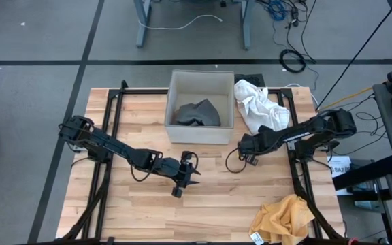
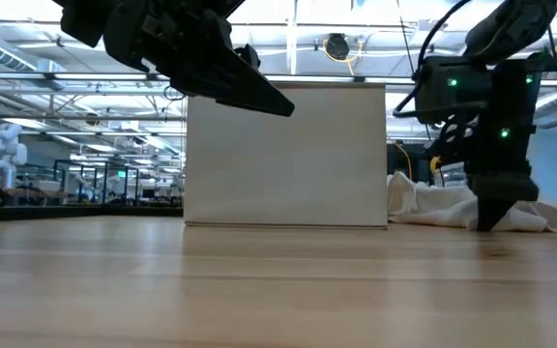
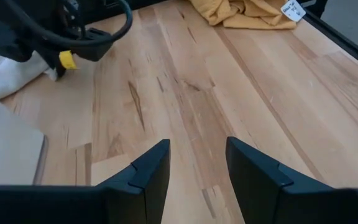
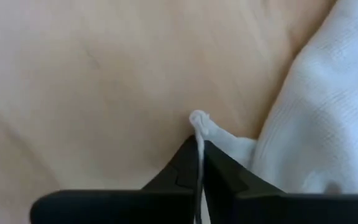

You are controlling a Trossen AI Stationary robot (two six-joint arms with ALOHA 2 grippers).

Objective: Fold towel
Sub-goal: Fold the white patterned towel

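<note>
right gripper [image 4: 199,163] pinches white towel [image 1: 260,107] beside box [image 1: 201,136]; left gripper [image 3: 194,177] open.

White towel [image 1: 260,105], yellow cloth [image 1: 282,216], grey cloth [image 1: 197,113] in off-white box [image 1: 201,133]

The white towel [image 1: 260,107] lay crumpled in a loose heap on the wooden table, just beside the box's right wall, toward the table's back right. Its ribbed cloth [image 4: 319,118] bunched in soft folds, and 1 thin edge [image 4: 199,124] stood pinched upright off the tabletop.
</note>
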